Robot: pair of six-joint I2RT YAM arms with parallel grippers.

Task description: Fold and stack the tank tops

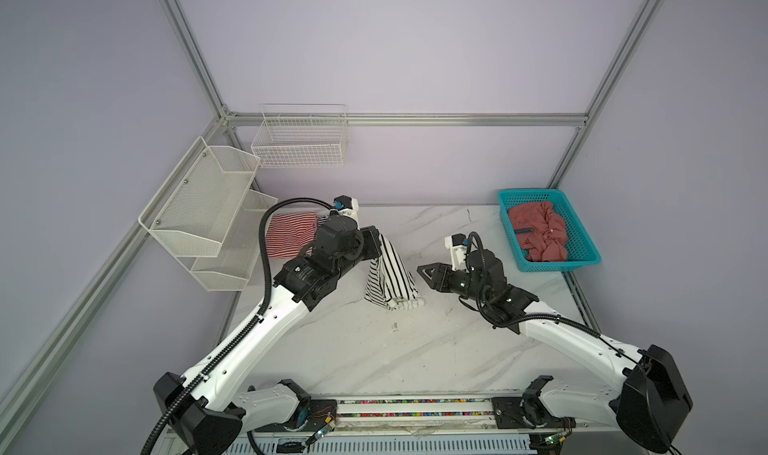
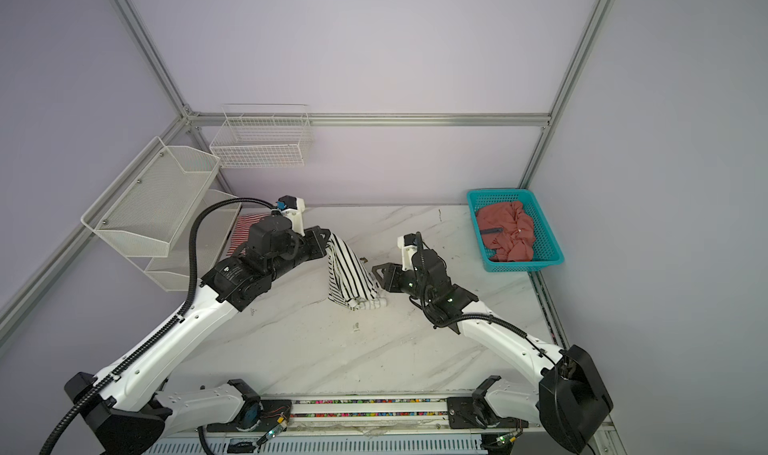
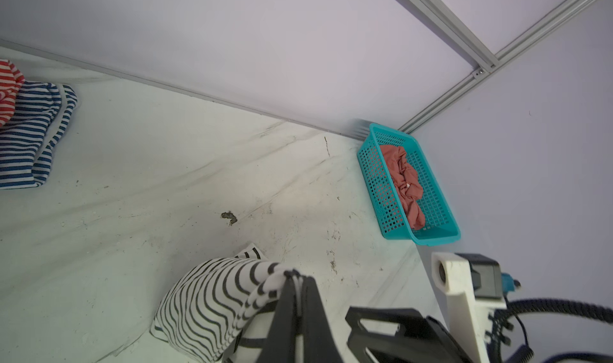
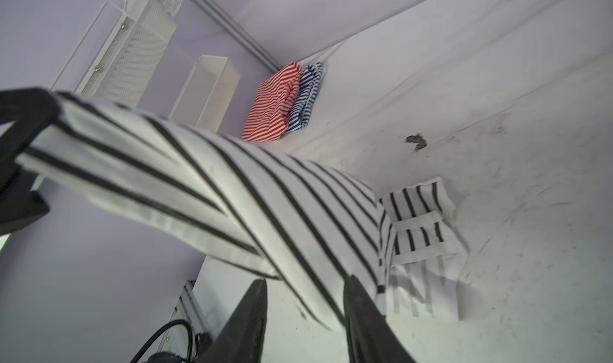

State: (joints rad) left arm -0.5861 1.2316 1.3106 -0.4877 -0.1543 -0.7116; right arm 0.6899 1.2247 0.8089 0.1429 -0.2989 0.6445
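**Striped top hung from one corner, ready to be spread**

The white tank top with black stripes [image 1: 390, 274] is near the middle of the table [image 1: 374, 349]. Its upper end is raised and its lower end is crumpled on the marble. The left gripper [image 1: 376, 234] has its jaws pressed together on that upper edge, which is clearest in the left wrist view. Holding it high probably lets the cloth's own weight pull it straight so that a second edge shows.

The right gripper [image 4: 303, 280] is low beside the hanging cloth with its jaws spread, and bare table shows between them. The cloth's lower edge runs just past its fingertips. The blur near that edge makes it hard to tell whether they touch the fabric. I take this as lining up a second grasp so the top can be stretched flat.

At the far left corner, the red-white striped top [image 4: 272, 106] lies folded on the navy-white striped top [image 4: 306, 96], and both are well apart from the raised garment. The salmon-red top [image 1: 540, 228] sits bunched in the turquoise basket [image 1: 561, 266] at the far right.

The near half of the table is bare, so there is room to lay the cloth out. The white mesh rack [image 1: 199, 199] overhangs the corner with the stack, so a carry there would need a low approach.
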